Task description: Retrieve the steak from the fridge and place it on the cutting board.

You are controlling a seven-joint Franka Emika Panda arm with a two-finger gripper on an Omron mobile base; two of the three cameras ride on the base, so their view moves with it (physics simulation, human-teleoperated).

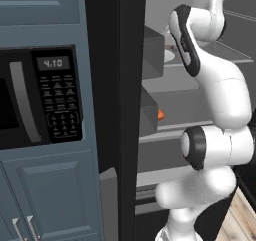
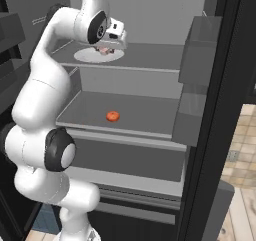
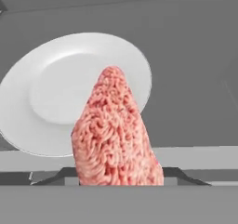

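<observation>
One arm rises at right of the left base view, reaching into the open fridge; an orange-red round item sits at mid-frame on a grey shelf, microwave at left. Right base view: gripper at upper left, over a white plate on the upper shelf, with the steak pinkish at its tip. Hand view: steak fills centre-bottom, in front of the plate; fingers look clamped on it, tips hidden.
</observation>
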